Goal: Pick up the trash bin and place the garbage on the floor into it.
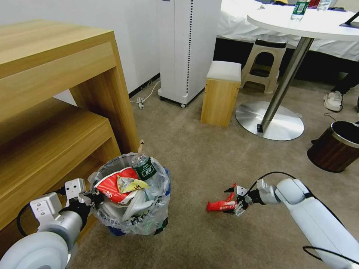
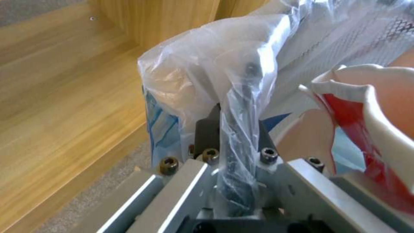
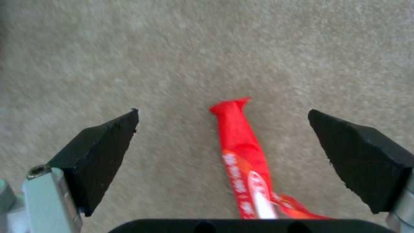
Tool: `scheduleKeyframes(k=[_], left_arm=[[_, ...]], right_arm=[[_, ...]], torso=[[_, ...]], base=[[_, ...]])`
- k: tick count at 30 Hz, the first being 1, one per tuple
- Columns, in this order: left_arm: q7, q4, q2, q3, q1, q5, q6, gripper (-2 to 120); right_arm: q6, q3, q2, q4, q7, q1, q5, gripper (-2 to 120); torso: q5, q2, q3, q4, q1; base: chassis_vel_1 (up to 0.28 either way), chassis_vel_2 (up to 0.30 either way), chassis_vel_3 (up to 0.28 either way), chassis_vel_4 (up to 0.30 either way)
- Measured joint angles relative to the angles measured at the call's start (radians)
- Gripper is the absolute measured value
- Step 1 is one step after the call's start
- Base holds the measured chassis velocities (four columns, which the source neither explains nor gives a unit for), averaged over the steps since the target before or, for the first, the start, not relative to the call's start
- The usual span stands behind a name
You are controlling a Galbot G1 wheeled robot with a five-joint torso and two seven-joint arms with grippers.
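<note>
Meanwhile, the left end effector [image 1: 91, 197] clamps the trash bin [image 1: 131, 220] rim; the right end effector [image 1: 233, 201] gapes wide around a red wrapper [image 1: 220, 205].

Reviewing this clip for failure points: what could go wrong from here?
The right gripper is open around the red wrapper on the floor; the thin wrapper may slip out as the fingers close. The left gripper pinches the trash bin by its rim and bag liner, so it might slip. The bin is heaped; litter may spill.
</note>
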Motion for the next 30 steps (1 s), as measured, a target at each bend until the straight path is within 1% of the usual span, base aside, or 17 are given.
scheduleKeyframes(k=[1,2,3,6,8,9,10,11,12,13,15,16,18,19,22,23,30], left_arm=[[0.001,0.004,-0.004,0.003,-0.003,0.002,0.000,1],[0.001,0.004,-0.004,0.003,-0.003,0.002,0.000,1],[0.004,0.008,-0.010,0.007,-0.006,0.005,0.000,1],[0.006,0.010,-0.014,0.008,-0.007,0.007,0.000,1],[0.008,0.012,-0.018,0.010,-0.009,0.009,0.000,1],[0.008,0.012,-0.018,0.010,-0.009,0.009,0.000,1],[0.009,0.012,-0.017,0.010,-0.010,0.009,0.000,1],[0.009,0.012,-0.017,0.010,-0.010,0.009,0.000,1],[0.010,0.012,-0.016,0.010,-0.010,0.009,0.000,1],[0.010,0.012,-0.016,0.010,-0.010,0.009,0.000,1],[0.012,0.012,-0.015,0.010,-0.010,0.009,0.000,1],[0.013,0.012,-0.013,0.010,-0.010,0.008,0.000,1],[0.013,0.012,-0.013,0.010,-0.010,0.008,0.000,1],[0.016,0.011,-0.010,0.010,-0.012,0.007,0.000,1],[0.016,0.011,-0.007,0.008,-0.013,0.005,0.000,1],[0.018,0.011,-0.001,0.005,-0.015,0.002,-0.001,1],[0.024,0.011,0.018,-0.007,-0.016,-0.010,-0.003,1]], right_arm=[[0.016,-0.009,0.006,-0.016,0.000,0.024,-0.032,100],[0.016,-0.009,0.006,-0.016,0.000,0.024,-0.032,100],[0.033,-0.023,0.015,-0.038,0.000,0.052,-0.077,100],[0.038,-0.037,0.025,-0.059,0.003,0.071,-0.101,100],[0.054,-0.062,0.067,-0.144,0.015,0.111,-0.131,100],[0.054,-0.062,0.067,-0.144,0.015,0.111,-0.131,100],[0.072,-0.066,0.098,-0.199,0.024,0.128,-0.150,100],[0.072,-0.066,0.098,-0.199,0.024,0.128,-0.150,100],[0.089,-0.067,0.132,-0.251,0.043,0.140,-0.170,100],[0.089,-0.067,0.132,-0.251,0.043,0.140,-0.170,100],[0.098,-0.067,0.158,-0.287,0.064,0.146,-0.177,100],[0.106,-0.066,0.203,-0.337,0.106,0.148,-0.180,100],[0.106,-0.066,0.203,-0.337,0.106,0.148,-0.180,100],[0.109,-0.066,0.238,-0.366,0.148,0.148,-0.181,100],[0.109,-0.070,0.255,-0.381,0.170,0.147,-0.185,100],[0.108,-0.084,0.274,-0.404,0.202,0.146,-0.195,100],[0.102,-0.101,0.298,-0.457,0.234,0.148,-0.205,100]], torso=[[0.0001,0.000,0.000,-0.0001,0.000],[0.0001,0.000,0.000,-0.0001,0.000],[-0.0001,0.000,0.000,-0.0002,0.000],[-0.0001,0.000,0.000,-0.0001,0.000],[0.0000,0.000,0.000,-0.0002,0.000],[0.0000,0.000,0.000,-0.0002,0.000],[0.0000,0.000,0.000,-0.0002,0.000],[0.0000,0.000,0.000,-0.0002,0.000],[-0.0001,0.000,0.000,-0.0002,0.000],[-0.0001,0.000,0.000,-0.0002,0.000],[0.0001,0.000,0.000,-0.0001,0.000],[0.0002,0.000,0.000,-0.0001,0.000],[0.0002,0.000,0.000,-0.0001,0.000],[0.0001,0.000,0.000,-0.0001,0.000],[0.0000,0.000,0.000,-0.0001,0.000],[0.0000,0.000,0.000,0.0000,0.000],[0.0000,0.000,0.000,-0.0001,0.000]], base=[[0.000,0.000,0.000,0.000],[0.000,0.000,0.000,0.000],[0.000,0.000,0.000,0.000],[0.000,0.000,0.000,0.000],[0.000,0.000,0.000,0.000],[0.000,0.000,0.000,0.000],[0.000,0.000,0.000,0.000],[0.000,0.000,0.000,0.000],[0.000,0.000,0.000,0.000],[0.000,0.000,0.000,0.000],[0.000,0.000,0.000,0.000],[0.000,0.000,0.000,0.000],[0.000,0.000,0.000,0.000],[0.000,0.000,0.000,0.000],[0.000,0.000,0.000,0.000],[0.000,0.000,0.000,0.000],[0.000,0.000,0.000,0.000]])
